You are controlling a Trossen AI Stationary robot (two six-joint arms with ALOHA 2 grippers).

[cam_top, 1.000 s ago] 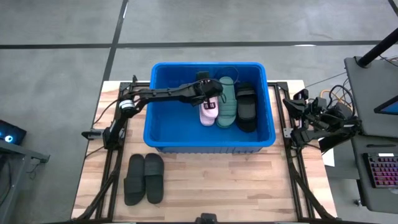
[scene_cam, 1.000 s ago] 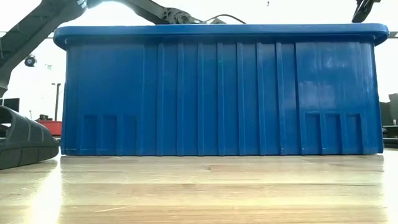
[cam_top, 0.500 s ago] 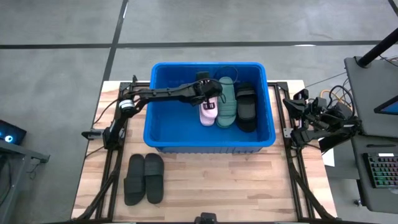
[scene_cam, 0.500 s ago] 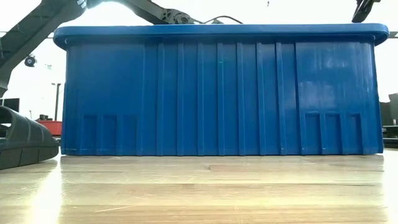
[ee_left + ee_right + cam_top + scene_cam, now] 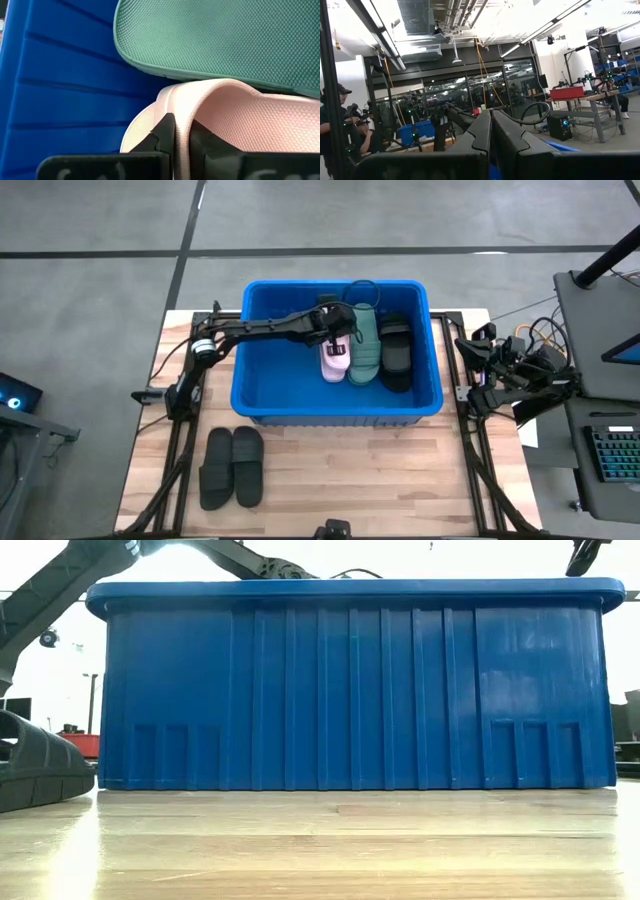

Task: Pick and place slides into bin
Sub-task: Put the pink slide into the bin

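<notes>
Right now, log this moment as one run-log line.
left gripper: shut on pink slide, inside bin | right gripper: shut, parked at table's right edge | black pair: on table, outside bin

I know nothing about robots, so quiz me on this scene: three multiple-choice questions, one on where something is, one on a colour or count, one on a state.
1. Where is the black pair of slides?
A. on the table in front of the bin
B. inside the bin
C. on the floor

2. How many slides lie on the table outside the bin?
A. none
B. two
C. four

3. What is the left tool doing?
A. hanging open
B. shut on the pale pink slide
C. shut on the green slide

Answers: 1 A, the high view shows them on the wood. 2 B, only that pair. 3 B, the left wrist view shows its fingers pinching the pink edge.
</notes>
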